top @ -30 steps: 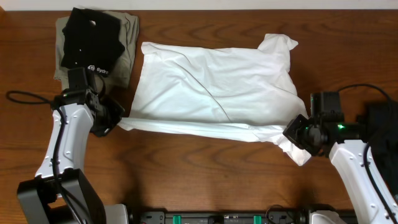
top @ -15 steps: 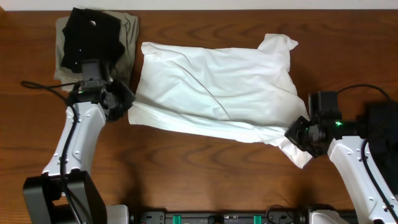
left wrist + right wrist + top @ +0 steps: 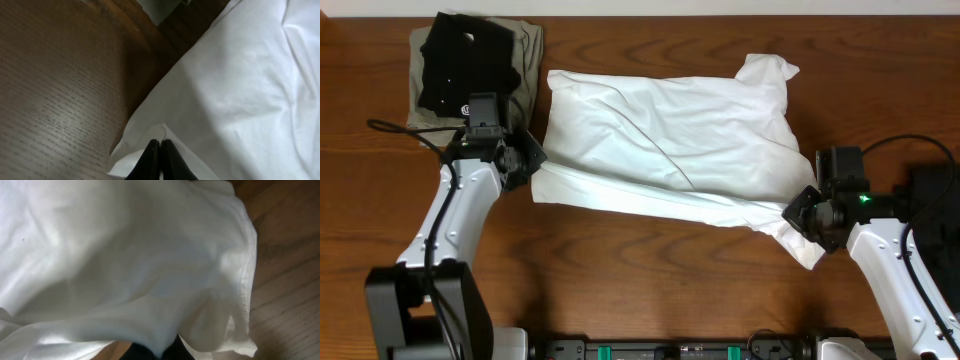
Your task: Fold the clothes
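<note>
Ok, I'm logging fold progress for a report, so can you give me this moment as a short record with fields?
garment: white T-shirt, wrinkled, lying on the table
left gripper: shut on the shirt's near-left corner
right gripper: shut on the shirt's near-right corner
near edge: drawn into a band between the two grippers
other items: folded black shirt on a khaki garment, far left
</note>
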Motion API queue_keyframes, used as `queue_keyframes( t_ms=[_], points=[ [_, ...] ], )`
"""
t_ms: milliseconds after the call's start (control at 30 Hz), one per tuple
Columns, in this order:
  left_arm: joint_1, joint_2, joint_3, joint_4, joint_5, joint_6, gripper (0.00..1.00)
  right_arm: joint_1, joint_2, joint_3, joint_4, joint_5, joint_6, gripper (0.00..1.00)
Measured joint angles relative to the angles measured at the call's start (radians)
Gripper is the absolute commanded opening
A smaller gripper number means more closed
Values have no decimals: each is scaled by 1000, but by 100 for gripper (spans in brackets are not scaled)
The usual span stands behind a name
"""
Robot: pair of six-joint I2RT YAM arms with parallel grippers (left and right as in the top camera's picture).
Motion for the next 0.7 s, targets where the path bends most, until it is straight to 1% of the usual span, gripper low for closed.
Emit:
queue_keyframes(
  t_ms=[367,400,533,600,667,700],
  points=[
    [0,27,0,48,-10,0,6,0,0,0,12,35,4,2],
    [0,27,0,49,-10,0,6,0,0,0,13,38,4,4],
    [0,27,0,56,-17,0,6,0,0,0,25,47,7,5],
    [0,27,0,60,-20,0,7,0,0,0,34,51,13,14],
    [0,27,0,60,-22,2,14,0,0,0,41,58,17,24],
    [0,27,0,61,-23,-2,14,-3,0,0,42,59,15,29]
  ],
)
